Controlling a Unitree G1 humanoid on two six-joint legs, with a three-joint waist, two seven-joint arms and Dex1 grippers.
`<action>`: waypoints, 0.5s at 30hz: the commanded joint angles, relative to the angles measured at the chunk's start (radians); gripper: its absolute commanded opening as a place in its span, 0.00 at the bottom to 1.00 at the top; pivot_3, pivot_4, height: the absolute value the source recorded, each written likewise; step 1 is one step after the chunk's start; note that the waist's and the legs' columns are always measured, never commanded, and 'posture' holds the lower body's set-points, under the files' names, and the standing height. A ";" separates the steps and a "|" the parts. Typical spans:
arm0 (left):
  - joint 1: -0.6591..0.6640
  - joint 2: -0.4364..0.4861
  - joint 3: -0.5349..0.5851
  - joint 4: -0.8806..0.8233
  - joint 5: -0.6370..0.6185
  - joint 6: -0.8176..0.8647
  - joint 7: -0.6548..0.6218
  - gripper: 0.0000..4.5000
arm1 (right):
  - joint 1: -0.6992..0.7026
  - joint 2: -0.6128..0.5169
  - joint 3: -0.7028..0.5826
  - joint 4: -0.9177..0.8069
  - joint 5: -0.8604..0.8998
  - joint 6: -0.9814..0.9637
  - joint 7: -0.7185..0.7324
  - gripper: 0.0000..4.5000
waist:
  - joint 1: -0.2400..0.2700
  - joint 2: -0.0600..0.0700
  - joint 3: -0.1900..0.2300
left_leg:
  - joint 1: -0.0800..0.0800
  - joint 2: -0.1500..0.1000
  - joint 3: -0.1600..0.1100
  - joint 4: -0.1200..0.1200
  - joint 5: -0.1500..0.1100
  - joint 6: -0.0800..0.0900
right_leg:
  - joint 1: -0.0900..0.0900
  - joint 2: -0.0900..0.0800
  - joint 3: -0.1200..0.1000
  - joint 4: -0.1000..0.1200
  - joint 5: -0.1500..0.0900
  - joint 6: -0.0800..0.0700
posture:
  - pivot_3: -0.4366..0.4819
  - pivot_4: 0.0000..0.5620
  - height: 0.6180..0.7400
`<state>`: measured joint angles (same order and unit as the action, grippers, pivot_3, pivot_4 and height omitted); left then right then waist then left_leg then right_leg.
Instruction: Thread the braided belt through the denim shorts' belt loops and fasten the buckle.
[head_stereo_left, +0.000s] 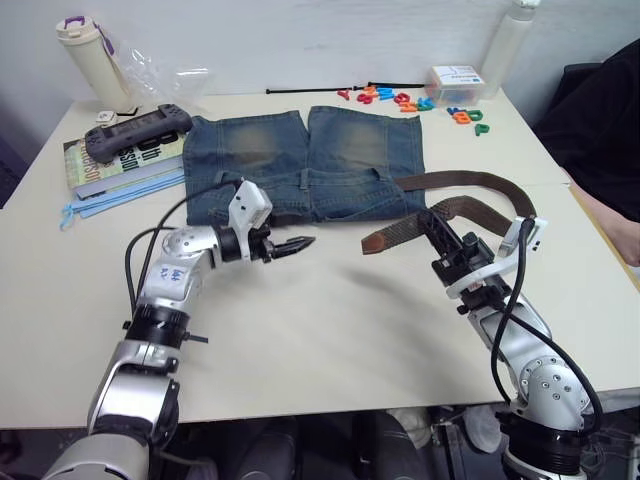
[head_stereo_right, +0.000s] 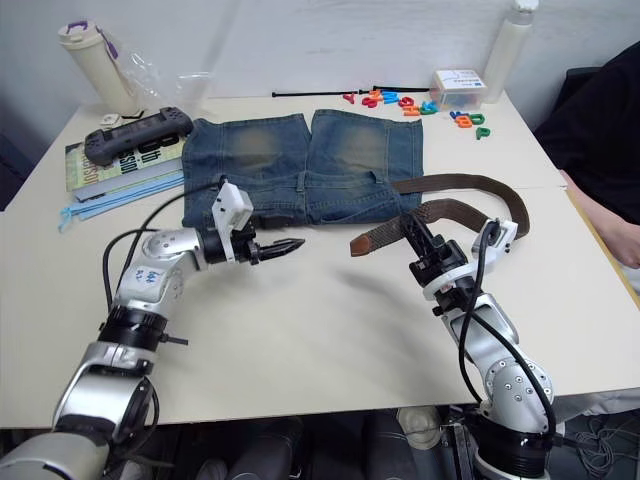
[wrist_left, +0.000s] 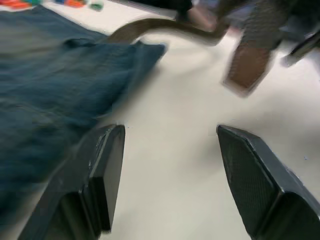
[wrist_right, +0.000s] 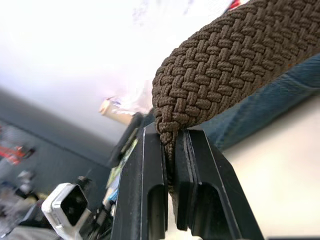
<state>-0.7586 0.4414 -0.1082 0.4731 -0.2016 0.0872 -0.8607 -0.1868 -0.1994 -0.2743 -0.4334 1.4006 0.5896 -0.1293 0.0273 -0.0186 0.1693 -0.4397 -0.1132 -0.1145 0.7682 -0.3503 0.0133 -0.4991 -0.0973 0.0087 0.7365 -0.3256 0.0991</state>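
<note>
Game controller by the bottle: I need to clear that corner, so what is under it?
The controller lies on a book, which rests on a blue folder. The cover's top is hidden.

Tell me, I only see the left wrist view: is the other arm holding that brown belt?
Observer: Yes. The right jaws are shut on the belt's braided part, near its tan end.
Operator: Where does the rest of it go?
Observer: It curves out to the robot's right, then comes back to the right edge of the shorts.
Operator: What's on the other side of the shorts?
Observer: A grey game controller lying on some books.
</note>
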 joint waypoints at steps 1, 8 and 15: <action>-0.118 -0.034 -0.042 0.244 0.185 -0.330 0.163 0.73 | 0.008 -0.002 -0.026 -0.074 0.039 -0.030 -0.038 0.00 | 0.000 0.000 0.000 | 0.000 0.000 0.000 0.000 0.000 0.001 | 0.000 0.000 0.000 0.000 0.000 0.000 | 0.48 0.27 0.34; -0.277 -0.053 -0.167 0.610 0.448 -0.447 0.414 0.73 | 0.009 -0.011 -0.025 -0.137 0.076 -0.050 -0.086 0.00 | -0.008 0.000 0.000 | -0.002 -0.001 0.001 0.000 0.000 0.002 | -0.002 -0.001 0.001 0.001 0.001 0.001 | 0.48 0.27 0.34; -0.328 -0.054 -0.188 0.724 0.522 -0.475 0.497 0.61 | 0.001 -0.015 -0.016 -0.157 0.085 -0.073 -0.108 0.00 | -0.010 -0.001 0.000 | -0.001 -0.001 0.002 0.000 0.000 0.002 | -0.002 -0.001 0.001 0.003 0.001 0.001 | 0.48 0.27 0.34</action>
<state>-1.0839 0.3717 -0.3021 1.1663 0.3091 -0.3753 -0.3673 -0.1756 -0.2053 -0.2850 -0.5483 1.4626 0.5419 -0.2348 0.0169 -0.0192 0.1693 -0.4409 -0.1141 -0.1127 0.7686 -0.3502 0.0154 -0.5015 -0.0981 0.0102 0.7402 -0.3250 0.1004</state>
